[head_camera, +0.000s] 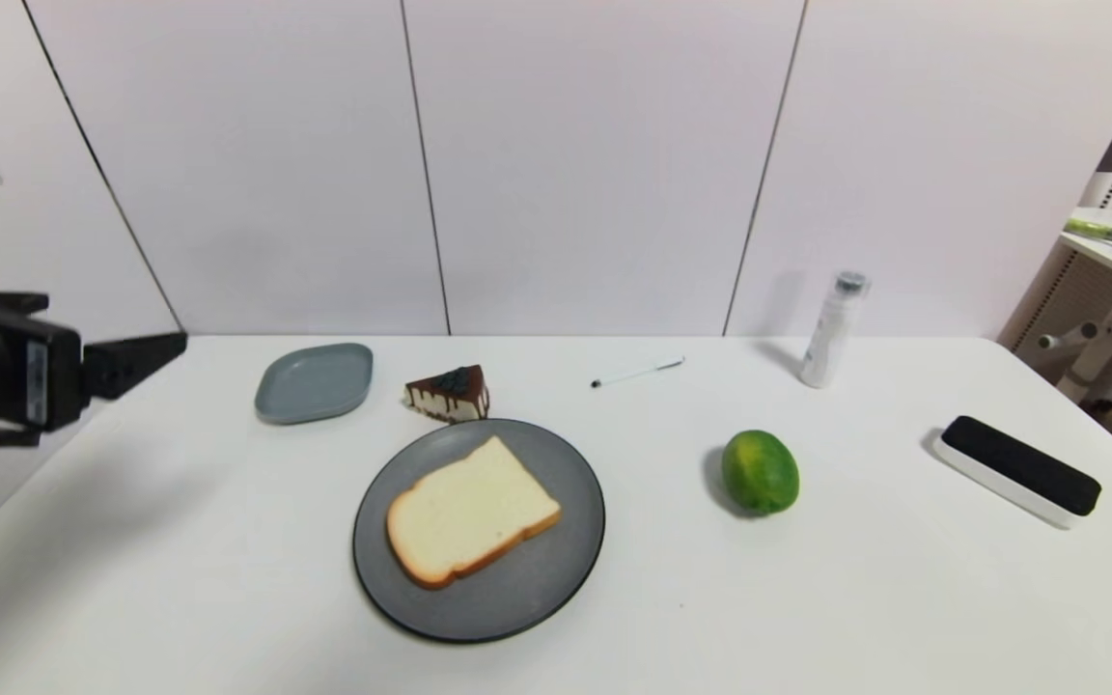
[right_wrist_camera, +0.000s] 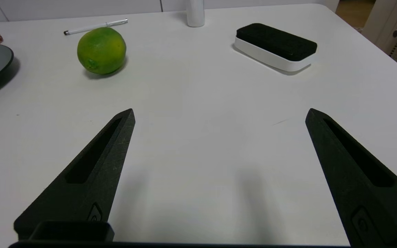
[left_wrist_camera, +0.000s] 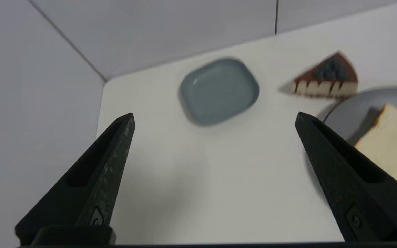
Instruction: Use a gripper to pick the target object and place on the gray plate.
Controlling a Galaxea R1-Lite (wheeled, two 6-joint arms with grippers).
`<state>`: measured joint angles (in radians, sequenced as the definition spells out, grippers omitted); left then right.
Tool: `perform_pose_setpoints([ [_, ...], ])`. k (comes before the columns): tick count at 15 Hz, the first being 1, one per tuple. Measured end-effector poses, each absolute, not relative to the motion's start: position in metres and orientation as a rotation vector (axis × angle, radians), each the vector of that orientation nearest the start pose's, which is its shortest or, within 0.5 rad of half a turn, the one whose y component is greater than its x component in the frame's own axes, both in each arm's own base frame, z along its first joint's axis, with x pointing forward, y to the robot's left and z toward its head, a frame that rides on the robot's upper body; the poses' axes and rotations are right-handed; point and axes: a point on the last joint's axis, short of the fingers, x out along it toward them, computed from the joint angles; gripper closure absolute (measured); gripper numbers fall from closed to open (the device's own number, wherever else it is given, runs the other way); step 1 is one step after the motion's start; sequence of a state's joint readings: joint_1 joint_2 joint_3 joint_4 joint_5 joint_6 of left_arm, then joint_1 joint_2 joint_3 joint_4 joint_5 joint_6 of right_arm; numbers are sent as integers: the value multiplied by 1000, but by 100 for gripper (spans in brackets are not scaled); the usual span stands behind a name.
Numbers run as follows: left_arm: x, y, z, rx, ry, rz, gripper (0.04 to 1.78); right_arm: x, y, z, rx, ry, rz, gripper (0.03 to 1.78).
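Toast (head_camera: 471,510) lies flat on the gray plate (head_camera: 556,569), untouched. Left gripper (left_wrist_camera: 215,122) hangs at the table's left edge, fingers spread, empty. Risk seems slight; another reach could knock the cake wedge (head_camera: 450,393).

1. the left gripper (left_wrist_camera: 215,119) has two matte black fingers (left_wrist_camera: 98,179), each a long wedge tapering to a blunt tip.
2. each finger carries a long recessed slot along its inner face and a small screw near its base.
3. faint pale scuffs mark the finger surfaces.
4. the right gripper (right_wrist_camera: 220,115) has the same black wedge fingers (right_wrist_camera: 91,172), slotted alike.
5. a black bar spans behind both jaws.
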<state>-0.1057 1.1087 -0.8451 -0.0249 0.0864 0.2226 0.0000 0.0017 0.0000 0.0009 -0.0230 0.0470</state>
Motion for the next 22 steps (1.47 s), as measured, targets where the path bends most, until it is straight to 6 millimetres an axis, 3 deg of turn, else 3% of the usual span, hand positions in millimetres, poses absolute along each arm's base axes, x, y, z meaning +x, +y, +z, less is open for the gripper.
perform_pose_setpoints([
  [6, 46, 0, 172, 229, 228, 4, 13, -23, -1, 75, 47, 2, -23, 10],
  [9, 13, 0, 129, 222, 184, -31, 13, -23, -1, 75, 47, 2, -23, 10],
  [12, -8, -1, 94, 211, 141, -65, 13, -23, -1, 75, 47, 2, -23, 10],
  [15, -19, -1, 80, 182, 83, -68, 13, -23, -1, 75, 47, 2, -23, 10],
  [22, -24, -1, 76, 92, 15, -55, 13, -23, -1, 75, 47, 2, -23, 10],
])
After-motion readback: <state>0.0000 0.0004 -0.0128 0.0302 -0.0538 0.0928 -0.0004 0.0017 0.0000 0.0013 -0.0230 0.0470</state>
